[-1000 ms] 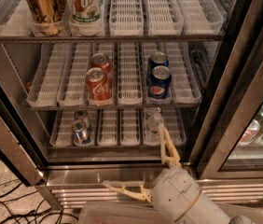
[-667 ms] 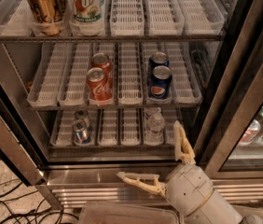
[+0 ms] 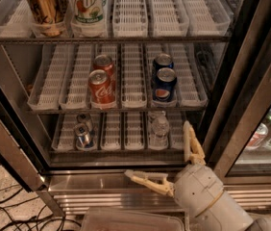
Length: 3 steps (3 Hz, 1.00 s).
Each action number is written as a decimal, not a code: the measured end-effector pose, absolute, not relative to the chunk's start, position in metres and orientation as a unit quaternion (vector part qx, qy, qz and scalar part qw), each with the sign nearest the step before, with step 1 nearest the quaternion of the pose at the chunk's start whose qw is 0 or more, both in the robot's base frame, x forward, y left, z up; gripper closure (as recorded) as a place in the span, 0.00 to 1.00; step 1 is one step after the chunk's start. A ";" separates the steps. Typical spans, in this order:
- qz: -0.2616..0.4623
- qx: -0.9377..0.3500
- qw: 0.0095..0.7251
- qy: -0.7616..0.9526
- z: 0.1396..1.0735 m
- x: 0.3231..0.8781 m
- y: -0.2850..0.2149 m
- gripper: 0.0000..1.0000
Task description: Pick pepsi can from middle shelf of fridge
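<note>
Two dark blue pepsi cans stand one behind the other in a lane right of centre on the middle shelf [image 3: 126, 109] of the open fridge [image 3: 15, 143]; the front pepsi can [image 3: 164, 84] shows its logo. My gripper [image 3: 160, 150] is low in front of the fridge base, below and slightly right of the pepsi cans. It is open and empty, one finger [image 3: 147, 181] pointing left, the other finger [image 3: 191, 141] pointing up.
Two red Coca-Cola cans [image 3: 100, 83] stand left of centre on the middle shelf. A gold can [image 3: 43, 6] and a green-white can [image 3: 88, 5] are on the top shelf. Cans [image 3: 82, 131] and a clear bottle [image 3: 159, 129] sit on the lower shelf. The glass door [image 3: 251, 95] is on the right. Cables [image 3: 1, 211] lie on the floor.
My gripper has shifted right and slightly up in front of the fridge base, its fingers still spread. The cans have not moved.
</note>
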<state>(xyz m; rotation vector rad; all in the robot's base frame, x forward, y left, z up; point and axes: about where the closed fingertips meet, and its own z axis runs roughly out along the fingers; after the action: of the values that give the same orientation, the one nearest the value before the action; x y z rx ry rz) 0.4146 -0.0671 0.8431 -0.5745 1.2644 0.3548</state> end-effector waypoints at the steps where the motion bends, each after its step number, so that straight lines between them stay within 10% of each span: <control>1: 0.142 -0.238 0.752 0.599 0.852 0.437 -0.091 0.00; 3: 0.126 -0.223 0.747 0.614 0.849 0.462 -0.110 0.00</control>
<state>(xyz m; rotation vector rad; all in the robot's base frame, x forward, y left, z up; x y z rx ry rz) 0.4625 -0.1101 0.8490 -0.4871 1.3429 0.2754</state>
